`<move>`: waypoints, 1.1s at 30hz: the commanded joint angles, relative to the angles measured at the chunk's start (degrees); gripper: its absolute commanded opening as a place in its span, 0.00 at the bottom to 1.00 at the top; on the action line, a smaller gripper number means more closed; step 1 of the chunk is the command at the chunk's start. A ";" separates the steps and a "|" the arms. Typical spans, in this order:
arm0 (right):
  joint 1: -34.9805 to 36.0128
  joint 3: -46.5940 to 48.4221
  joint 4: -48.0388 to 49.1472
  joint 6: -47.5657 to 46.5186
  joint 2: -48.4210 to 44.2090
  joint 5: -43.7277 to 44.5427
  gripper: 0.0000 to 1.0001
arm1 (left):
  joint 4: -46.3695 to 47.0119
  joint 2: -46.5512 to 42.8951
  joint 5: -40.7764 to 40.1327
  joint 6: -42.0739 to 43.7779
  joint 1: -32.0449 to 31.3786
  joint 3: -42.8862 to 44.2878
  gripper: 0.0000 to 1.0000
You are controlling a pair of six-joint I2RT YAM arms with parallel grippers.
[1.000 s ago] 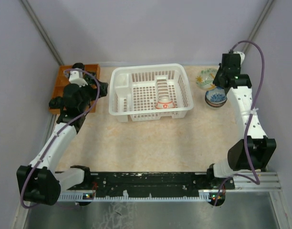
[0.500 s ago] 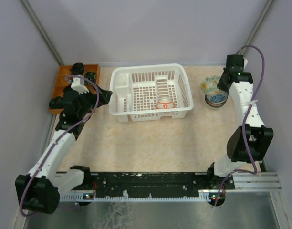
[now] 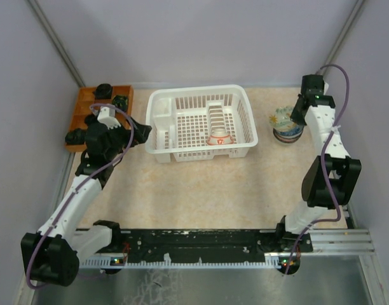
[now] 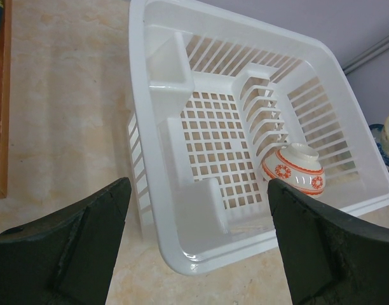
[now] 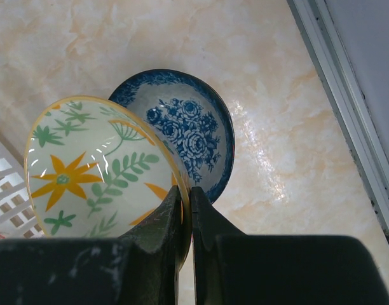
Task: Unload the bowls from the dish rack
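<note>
At the right of the top view, the right gripper (image 5: 185, 197), pinched on the rim of the cream ceramic bowl with yellow flowers (image 5: 99, 171), has swung it over the blue-and-white ceramic bowl (image 5: 194, 127), probably to stack them. The left gripper (image 4: 197, 187), jaws wide, has edged toward the white plastic dish rack (image 4: 147, 127). One white bowl with red-orange marks (image 4: 295, 170) is left in its lower-right corner.

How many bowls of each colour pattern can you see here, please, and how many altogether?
White bowl with red-orange marks: 1
Blue-and-white floral bowl: 1
Cream bowl with yellow flowers and green leaves: 1
Total: 3
</note>
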 commanded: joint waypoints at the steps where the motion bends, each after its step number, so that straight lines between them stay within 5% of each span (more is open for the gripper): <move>1: -0.66 2.10 3.89 -0.82 1.33 0.91 0.00 | 1.39 -0.32 1.14 -0.16 -0.42 -0.82 0.94; 25: -1.70 2.96 3.60 -1.35 5.00 3.46 0.00 | 2.47 0.65 1.30 -0.45 -0.72 -1.02 0.94; 33: -2.11 3.33 3.60 -1.43 5.56 2.64 0.14 | 2.56 0.82 1.13 -0.46 -0.75 -1.15 0.94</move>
